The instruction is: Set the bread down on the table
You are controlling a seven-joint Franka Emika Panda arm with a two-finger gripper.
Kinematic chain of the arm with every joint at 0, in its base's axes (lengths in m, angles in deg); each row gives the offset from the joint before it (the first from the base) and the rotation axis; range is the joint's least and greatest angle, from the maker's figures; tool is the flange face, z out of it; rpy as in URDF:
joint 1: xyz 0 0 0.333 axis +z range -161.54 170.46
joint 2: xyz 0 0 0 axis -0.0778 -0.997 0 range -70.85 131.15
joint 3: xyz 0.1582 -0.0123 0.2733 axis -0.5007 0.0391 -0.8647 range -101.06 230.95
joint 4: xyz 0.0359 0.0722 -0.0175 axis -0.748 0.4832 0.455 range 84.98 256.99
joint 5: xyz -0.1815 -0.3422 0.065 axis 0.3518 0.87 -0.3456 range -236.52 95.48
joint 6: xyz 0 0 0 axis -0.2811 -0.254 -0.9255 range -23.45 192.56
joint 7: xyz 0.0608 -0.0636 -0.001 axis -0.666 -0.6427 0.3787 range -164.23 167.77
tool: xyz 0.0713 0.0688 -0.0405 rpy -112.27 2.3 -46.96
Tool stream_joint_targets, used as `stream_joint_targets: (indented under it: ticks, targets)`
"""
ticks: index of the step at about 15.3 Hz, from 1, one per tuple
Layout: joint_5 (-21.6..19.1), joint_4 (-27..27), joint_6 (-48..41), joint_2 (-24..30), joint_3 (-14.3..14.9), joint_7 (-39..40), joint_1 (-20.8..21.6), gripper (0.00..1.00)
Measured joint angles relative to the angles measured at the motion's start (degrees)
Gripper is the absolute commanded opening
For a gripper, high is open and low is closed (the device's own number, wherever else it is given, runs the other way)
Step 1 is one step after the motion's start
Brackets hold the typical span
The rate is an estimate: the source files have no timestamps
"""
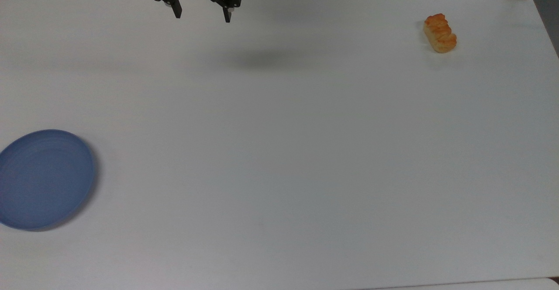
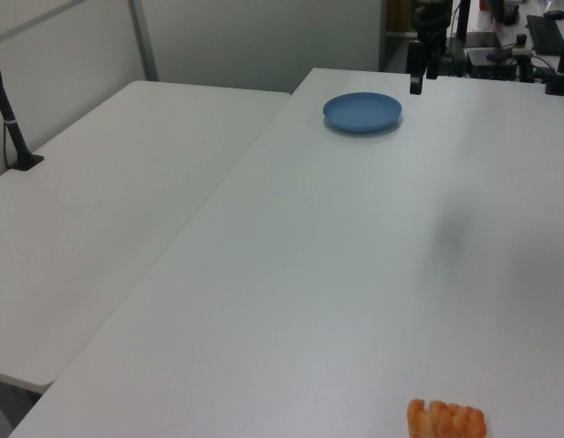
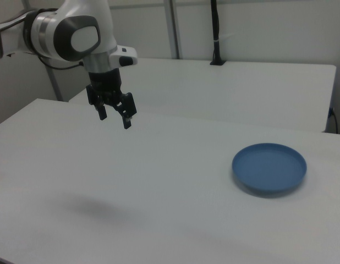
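Working across the top view from its left, I see the blue plate (image 1: pixel 43 179) at the near-left edge, bare, with nothing on it. Further along, at the far edge of the table (image 1: pixel 279 150), my gripper (image 1: pixel 201 15) hangs in the air with its 2 fingers spread wide and nothing between them; its soft shadow falls on the white surface a little toward the top view's right. In the right view the gripper (image 3: pixel 114 115) points down, well above the tabletop and well apart from the plate (image 3: pixel 269 168). At the top view's far right lies the bread (image 1: pixel 439 32), flat on the bare table, ridged top up, well apart from both gripper and plate. In the left view the bread (image 2: pixel 446 420) sits at the bottom edge, the plate (image 2: pixel 362 111) far beyond it.

My judgement: the bread already rests on the table, so the placing is done and the step in hand is clearing the arm away. To do that well I would hold the fingers apart, keep the wrist high so nothing sweeps the surface, and avoid any path back over the bread, since a light loaf like that would likely skid or roll at a nudge. I would also stay off the plate's rim
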Motion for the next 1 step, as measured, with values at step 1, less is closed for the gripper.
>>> stream_joint_targets:
  ticks: [1]
  targets:
    - [0.0, 0.0, 0.0, 0.0, 0.1, 0.1, 0.0, 1.0]
